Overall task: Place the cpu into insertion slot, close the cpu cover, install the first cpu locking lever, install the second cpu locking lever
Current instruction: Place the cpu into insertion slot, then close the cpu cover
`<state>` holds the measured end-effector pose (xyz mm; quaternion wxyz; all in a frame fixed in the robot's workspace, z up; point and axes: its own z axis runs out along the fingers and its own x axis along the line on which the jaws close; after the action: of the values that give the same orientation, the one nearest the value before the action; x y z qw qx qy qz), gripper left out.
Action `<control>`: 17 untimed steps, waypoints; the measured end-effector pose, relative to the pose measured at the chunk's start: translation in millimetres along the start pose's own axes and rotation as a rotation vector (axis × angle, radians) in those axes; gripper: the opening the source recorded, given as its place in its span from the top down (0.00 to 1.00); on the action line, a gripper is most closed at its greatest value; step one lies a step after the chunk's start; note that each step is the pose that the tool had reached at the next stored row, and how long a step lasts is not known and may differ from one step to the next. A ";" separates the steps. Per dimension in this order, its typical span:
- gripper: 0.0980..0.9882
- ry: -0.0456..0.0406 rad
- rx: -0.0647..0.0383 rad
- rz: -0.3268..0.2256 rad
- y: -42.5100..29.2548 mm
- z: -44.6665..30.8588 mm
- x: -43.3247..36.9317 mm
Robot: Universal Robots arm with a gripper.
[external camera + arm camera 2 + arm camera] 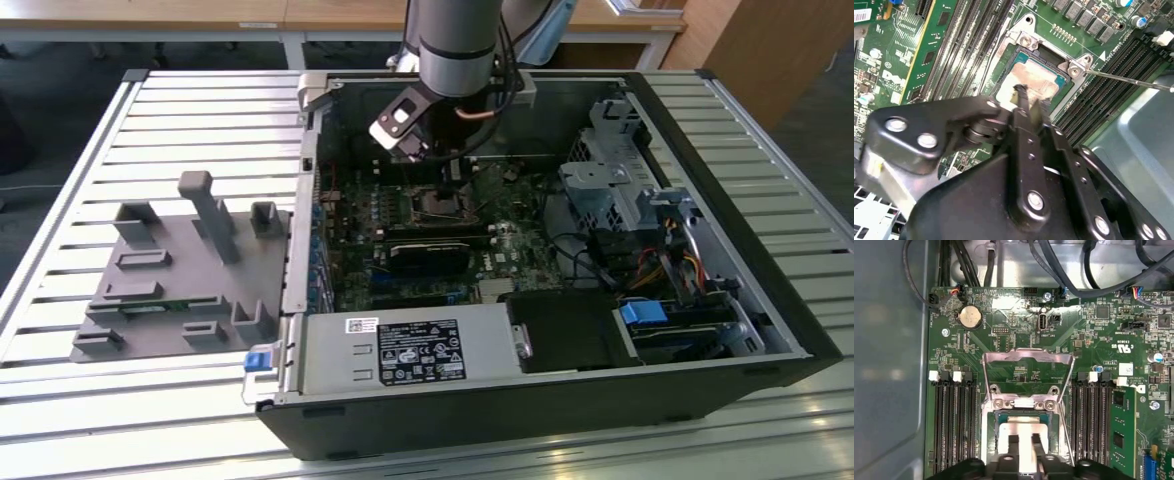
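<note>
Cpu [1021,432] lying flat in the insertion slot [988,415], cover not closed.
The cpu cover [1029,356] is swung up from the slot's edge, near the middle of the green board [1004,320]. The gripper [1024,440] hangs just over the cpu, fingers narrow, with a small gap and nothing between them.

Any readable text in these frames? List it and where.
Black label on the silver box, exterior view: print too small to read.
White lettering on the green circuit board, first wrist view: mostly too small to read reliably.
White sticker on that board: too small.
Quotable: "INT USB", beside the USB port on that board.
</note>
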<state>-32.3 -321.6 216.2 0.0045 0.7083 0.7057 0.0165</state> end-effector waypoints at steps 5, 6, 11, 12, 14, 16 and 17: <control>0.99 -0.0018 0.000 0.000 0.0 -1.3 0.0; 0.99 -0.0020 0.000 0.000 0.0 -1.7 0.0; 0.99 -0.0028 0.000 0.000 0.1 -2.7 0.0; 0.99 -0.0032 0.000 0.000 0.1 -2.9 0.0; 0.99 -0.0038 0.000 0.000 0.1 -3.2 0.1; 0.99 -0.0050 0.000 0.000 0.1 -3.6 0.0; 0.99 -0.0059 0.000 0.000 0.1 -3.8 0.0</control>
<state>-32.4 -321.6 219.9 0.0066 0.7083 0.7057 0.0144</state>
